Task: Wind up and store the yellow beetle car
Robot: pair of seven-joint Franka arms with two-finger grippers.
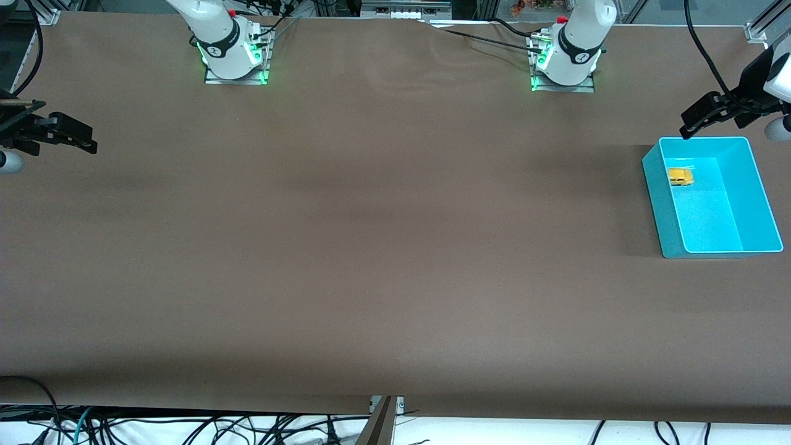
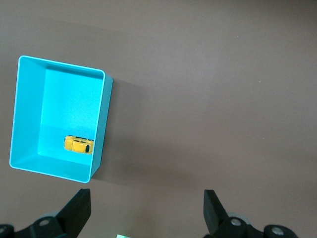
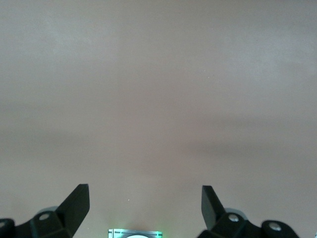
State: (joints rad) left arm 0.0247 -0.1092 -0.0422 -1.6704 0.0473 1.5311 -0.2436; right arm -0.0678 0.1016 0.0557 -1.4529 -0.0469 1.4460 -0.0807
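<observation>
The yellow beetle car (image 1: pixel 680 177) (image 2: pixel 79 145) lies on the floor of the cyan bin (image 1: pixel 754 185) (image 2: pixel 27 114), in the part of the bin farthest from the front camera. My left gripper (image 1: pixel 695 120) (image 2: pixel 147 213) hangs open in the air beside the bin's corner, at the left arm's end of the table, with nothing between its fingers. My right gripper (image 1: pixel 83 139) (image 3: pixel 145 210) waits open and empty over bare table at the right arm's end.
Brown table cover (image 1: pixel 371 247) spans the whole surface. The two arm bases (image 1: pixel 235 55) (image 1: pixel 565 62) stand along the edge farthest from the front camera. Cables hang below the near edge.
</observation>
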